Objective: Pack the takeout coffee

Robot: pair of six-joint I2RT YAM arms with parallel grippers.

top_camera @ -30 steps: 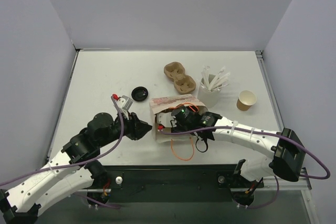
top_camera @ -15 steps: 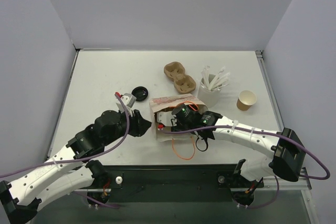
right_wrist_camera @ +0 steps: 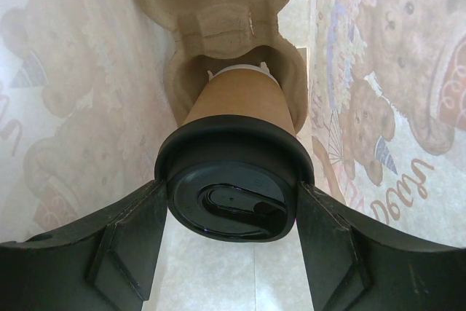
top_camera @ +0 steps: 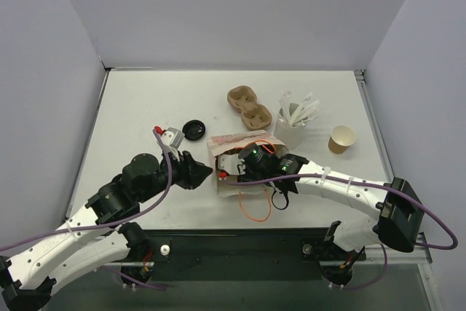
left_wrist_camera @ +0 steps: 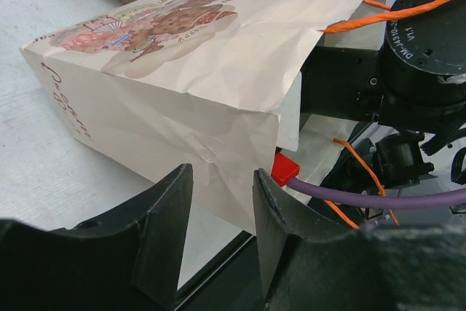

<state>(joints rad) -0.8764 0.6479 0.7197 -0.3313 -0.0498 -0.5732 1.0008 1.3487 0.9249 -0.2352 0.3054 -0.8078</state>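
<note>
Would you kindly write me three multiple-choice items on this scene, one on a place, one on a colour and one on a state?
1. Where is the black-lidded brown paper cup?
A) inside the bear-printed paper bag
B) on the bare tabletop
C) atop the bag

2. What colour are the bag's cord handles?
A) blue
B) orange
C) green

3. How does the lidless kraft-brown paper cup stand?
A) tipped over
B) upside down
C) upright

Answers:
1 A, the right wrist view shows printed bag walls around it.
2 B, orange cord shows at the bag's mouth.
3 C, its white inside faces up in the top view.
</note>
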